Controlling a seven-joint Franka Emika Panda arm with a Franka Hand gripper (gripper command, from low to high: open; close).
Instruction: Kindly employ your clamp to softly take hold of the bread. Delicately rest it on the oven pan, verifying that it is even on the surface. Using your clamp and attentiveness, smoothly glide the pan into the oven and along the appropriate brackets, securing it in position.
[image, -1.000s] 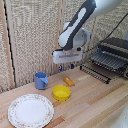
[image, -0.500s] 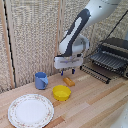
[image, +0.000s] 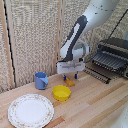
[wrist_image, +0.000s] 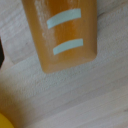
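Even, soft daylight; both views blurry, the wrist view's bread (wrist_image: 62, 32) perhaps too close for focus

A light wooden table (image: 95, 100) carries everything: a patterned white plate (image: 30, 110) near its front at the exterior view's left, a yellow bowl (image: 61, 92) just right of the plate, and a blue mug (image: 41, 80) behind them, near the woven back wall. The bread (image: 70, 82) lies flat on the wood just behind the bowl and apart from it; in the wrist view it (wrist_image: 62, 32) is an orange-brown block with two pale stripes. At the exterior view's right the black oven (image: 116, 54) stands on the table with the pan (image: 106, 62) drawn out at its front.
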